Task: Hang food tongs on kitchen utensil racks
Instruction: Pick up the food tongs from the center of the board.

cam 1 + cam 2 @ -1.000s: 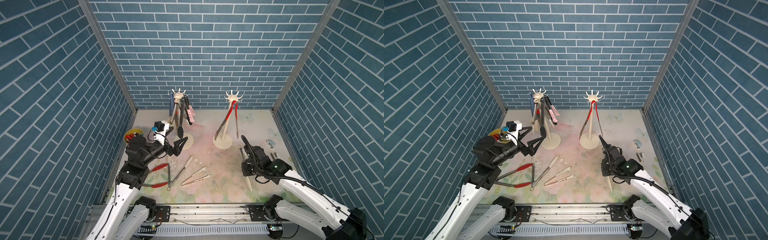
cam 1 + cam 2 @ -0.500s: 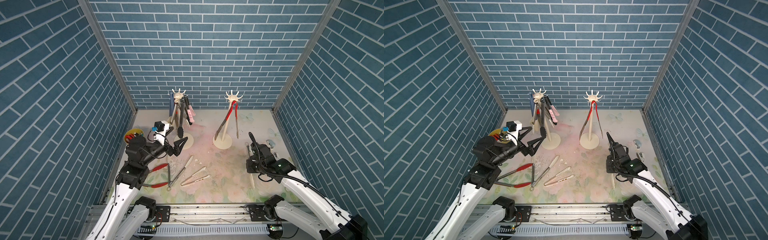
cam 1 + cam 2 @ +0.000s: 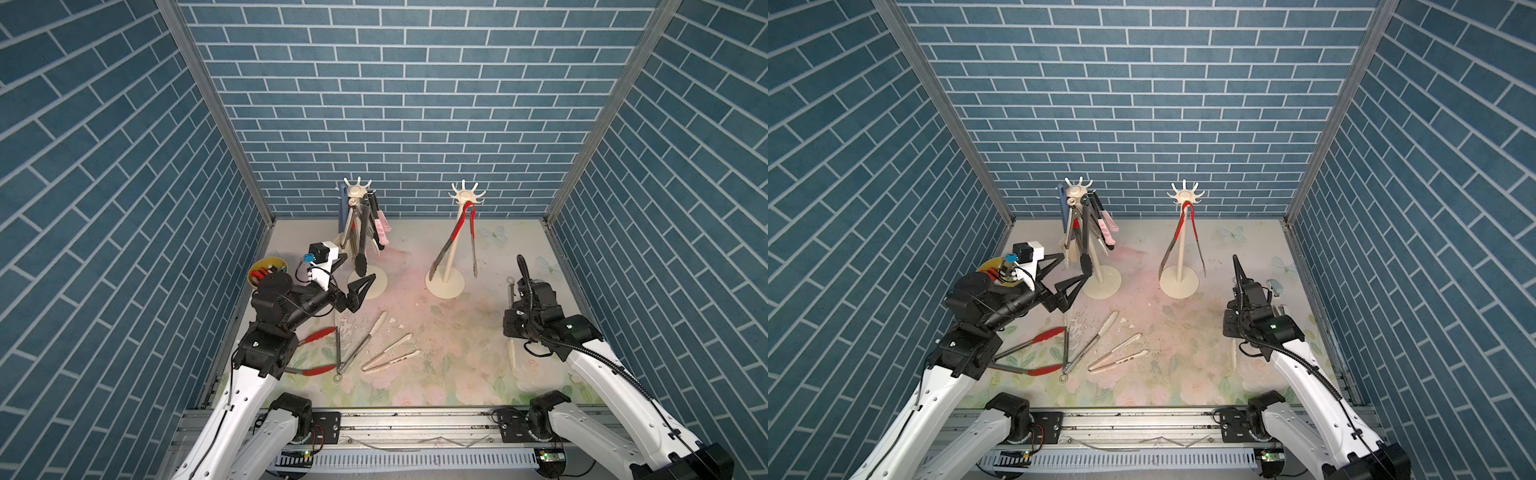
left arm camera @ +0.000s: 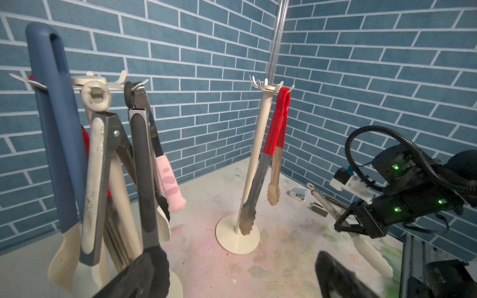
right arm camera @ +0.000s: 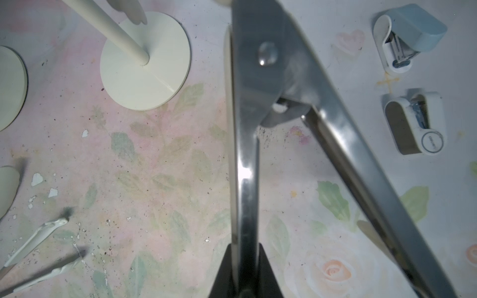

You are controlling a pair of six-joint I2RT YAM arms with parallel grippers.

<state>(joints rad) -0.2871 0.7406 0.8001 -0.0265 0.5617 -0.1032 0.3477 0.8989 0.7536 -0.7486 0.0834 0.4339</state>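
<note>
Two cream kitchen utensil racks stand at the back. The left rack [image 3: 357,192] carries several food tongs, blue, black, pink and steel [image 4: 144,165]. On the right rack [image 3: 466,194] hangs one red-handled pair [image 3: 456,232]. My right gripper [image 3: 512,322] is shut on one arm of steel tongs with cream tips [image 5: 245,154], lifted near the right wall; their ring end [image 3: 510,281] points toward the back. My left gripper [image 3: 360,266] is open and empty high in front of the left rack. Red-tipped tongs [image 3: 320,334], steel ones [image 3: 361,345] and slim beige ones [image 3: 390,353] lie on the mat.
A yellow cup [image 3: 268,268] of markers sits at the left wall behind my left arm. Two small staplers [image 5: 410,38] [image 5: 413,123] lie near the right wall. Brick walls close three sides, and a metal rail [image 3: 415,424] runs along the front.
My right gripper has carried the steel tongs to the right, toward the right wall. The left arm has not moved.
</note>
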